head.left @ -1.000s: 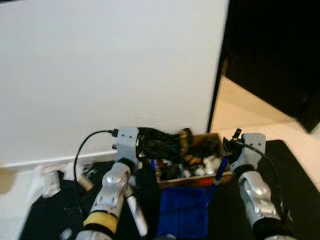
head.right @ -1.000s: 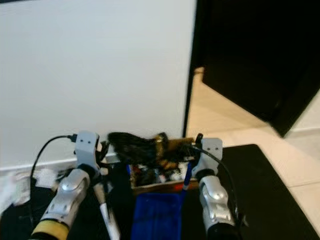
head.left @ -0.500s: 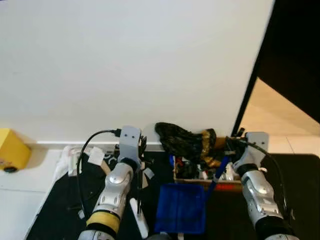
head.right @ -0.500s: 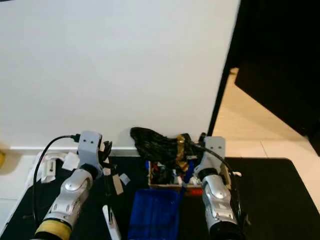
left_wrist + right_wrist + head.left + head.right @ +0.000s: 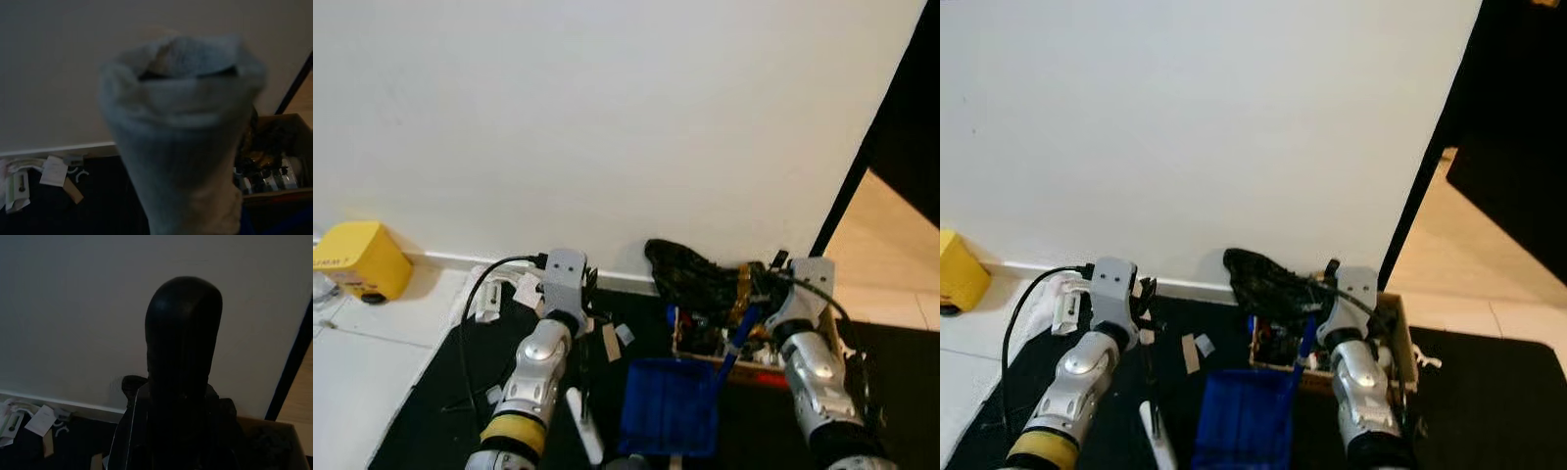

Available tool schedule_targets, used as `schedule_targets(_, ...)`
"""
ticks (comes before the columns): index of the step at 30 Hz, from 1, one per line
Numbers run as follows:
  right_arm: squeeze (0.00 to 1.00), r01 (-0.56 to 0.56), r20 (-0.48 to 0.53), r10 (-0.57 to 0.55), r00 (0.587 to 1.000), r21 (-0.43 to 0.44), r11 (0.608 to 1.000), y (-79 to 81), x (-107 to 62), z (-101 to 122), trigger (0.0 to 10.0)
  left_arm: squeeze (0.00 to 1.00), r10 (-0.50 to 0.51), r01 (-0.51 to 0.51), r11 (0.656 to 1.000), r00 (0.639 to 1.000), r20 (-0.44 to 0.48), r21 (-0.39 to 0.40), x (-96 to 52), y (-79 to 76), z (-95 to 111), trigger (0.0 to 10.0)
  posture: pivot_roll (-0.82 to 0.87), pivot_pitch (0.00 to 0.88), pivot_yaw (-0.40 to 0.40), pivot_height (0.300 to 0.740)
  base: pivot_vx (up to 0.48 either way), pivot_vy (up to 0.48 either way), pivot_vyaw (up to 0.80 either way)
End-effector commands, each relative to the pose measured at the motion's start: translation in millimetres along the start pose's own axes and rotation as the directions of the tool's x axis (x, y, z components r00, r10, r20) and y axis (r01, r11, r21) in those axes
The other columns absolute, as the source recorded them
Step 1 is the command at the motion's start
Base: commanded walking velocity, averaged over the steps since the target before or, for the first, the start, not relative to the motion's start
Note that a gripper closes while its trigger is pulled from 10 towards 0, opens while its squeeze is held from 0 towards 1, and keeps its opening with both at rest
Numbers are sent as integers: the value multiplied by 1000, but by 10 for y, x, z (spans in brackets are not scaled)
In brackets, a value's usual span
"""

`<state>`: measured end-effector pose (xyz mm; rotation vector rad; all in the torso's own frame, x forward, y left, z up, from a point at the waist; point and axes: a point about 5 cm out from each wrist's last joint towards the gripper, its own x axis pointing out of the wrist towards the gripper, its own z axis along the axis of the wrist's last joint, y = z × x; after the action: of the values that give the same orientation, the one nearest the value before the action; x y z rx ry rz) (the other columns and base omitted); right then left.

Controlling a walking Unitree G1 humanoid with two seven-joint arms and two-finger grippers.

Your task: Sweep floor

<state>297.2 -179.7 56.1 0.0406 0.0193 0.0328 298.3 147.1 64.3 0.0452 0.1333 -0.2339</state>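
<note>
Left eye view, lower frame, 2 silver arms, left gripper clenched on 1 white brush handle, right gripper grasping 1 blue dustpan, 1 cardboard box, 1 yellow toy left.

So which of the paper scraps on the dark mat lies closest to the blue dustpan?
The small pale scrap just above the blue dustpan's upper-left corner, beside the tan strip. The other scraps sit farther left, near the skirting by the yellow box.
</note>
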Motion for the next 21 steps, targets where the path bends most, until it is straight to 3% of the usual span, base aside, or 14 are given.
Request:
schedule_targets(1, 0, 11, 36, -11, 999, 16, 1000, 6, 22, 55, 10000, 0, 1, -2, 1000, 1000, 6, 22, 5, 35, 22, 10000, 75, 0, 87, 740, 0, 0, 0)
schedule_targets(7, 0, 35, 32, -37, 999, 50, 998, -20, 21, 49, 10000, 0, 1, -1, 1000, 1000, 5, 23, 8, 37, 25, 10000, 75, 0, 88, 740, 0, 0, 0)
schedule_targets(15, 0, 47, 28, -48, 998, 57, 997, -42, 7, 38, 10000, 0, 0, 0, 1000, 1000, 1, 21, 0, 31, 14, 10000, 76, 6, 89, 740, 0, 0, -471)
schedule_targets(21, 0, 55, 27, -56, 998, 41, 998, -55, 3, 38, 10000, 0, 2, -2, 1000, 1000, 0, 21, 0, 29, 14, 10000, 75, 9, 90, 740, 0, 0, 0)
